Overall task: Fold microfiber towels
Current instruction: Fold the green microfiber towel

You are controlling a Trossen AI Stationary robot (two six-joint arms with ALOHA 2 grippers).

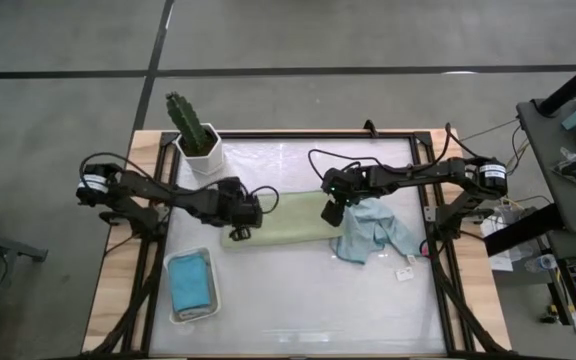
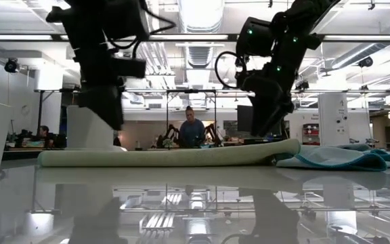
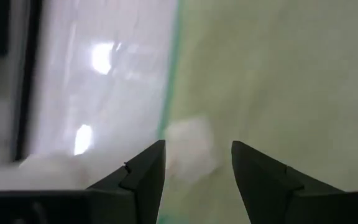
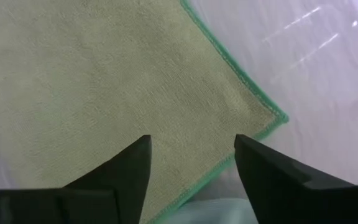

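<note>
While a teal towel (image 1: pixel 190 284) fills the white tray (image 1: pixel 175 314), both claws (left (image 1: pixel 240 231), right (image 1: pixel 332 212)) gape over the sage green towel (image 1: pixel 278 221).

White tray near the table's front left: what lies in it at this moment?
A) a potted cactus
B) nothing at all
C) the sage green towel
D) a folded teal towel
D: the high view shows a folded teal towel lying inside the white tray, while the sage green towel lies flat mid-table between the two grippers.
</note>
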